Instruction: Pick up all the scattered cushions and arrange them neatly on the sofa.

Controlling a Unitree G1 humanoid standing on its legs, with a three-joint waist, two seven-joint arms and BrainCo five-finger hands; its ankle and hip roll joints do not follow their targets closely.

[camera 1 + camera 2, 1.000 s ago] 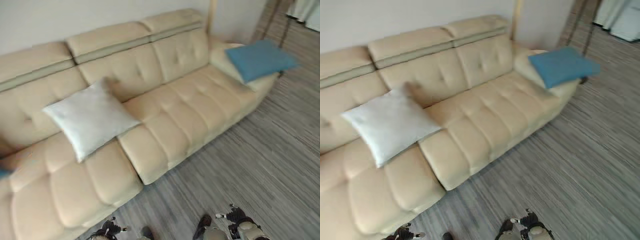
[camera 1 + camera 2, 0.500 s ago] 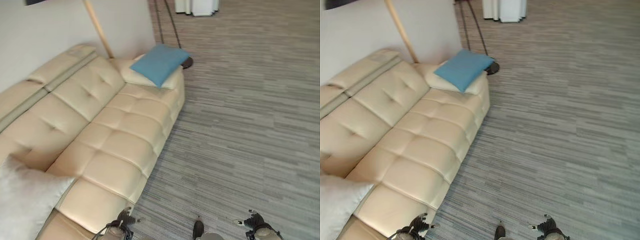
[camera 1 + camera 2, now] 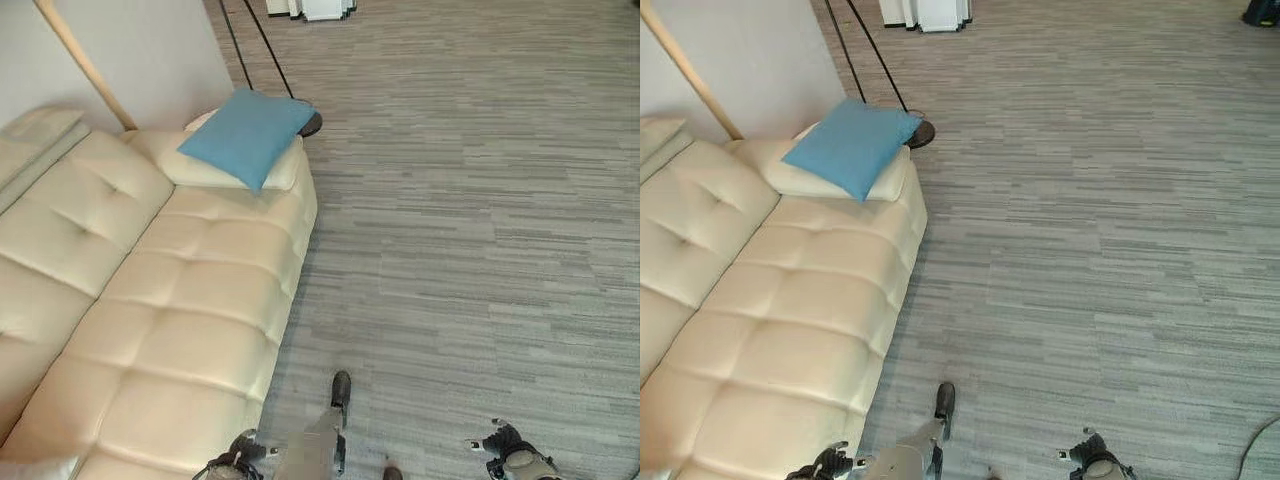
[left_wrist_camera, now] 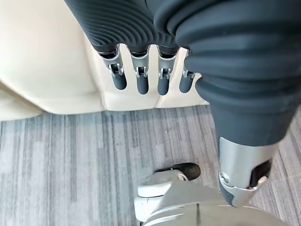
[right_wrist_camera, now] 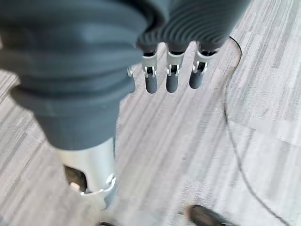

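Left hand [image 4: 141, 70] hung low at the bottom edge of the frame, fingers straight and relaxed, empty, over the sofa's front edge. Right hand [image 5: 171, 70] at lower right, fingers likewise straight, empty, above grey striped floor [image 3: 480, 220]. Cream sofa [image 3: 170, 320] filled the left side. Blue cushion [image 3: 245, 135] lay at upper left, on a cream cushion [image 3: 200, 172] at the sofa's far end. Wooden pole [image 3: 85, 65] leaned behind.

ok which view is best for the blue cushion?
Left eye view: the blue cushion shows whole and largest, lying on the sofa's armrest. The right eye view shows it too, slightly smaller. The wrist views face floor and sofa edge.
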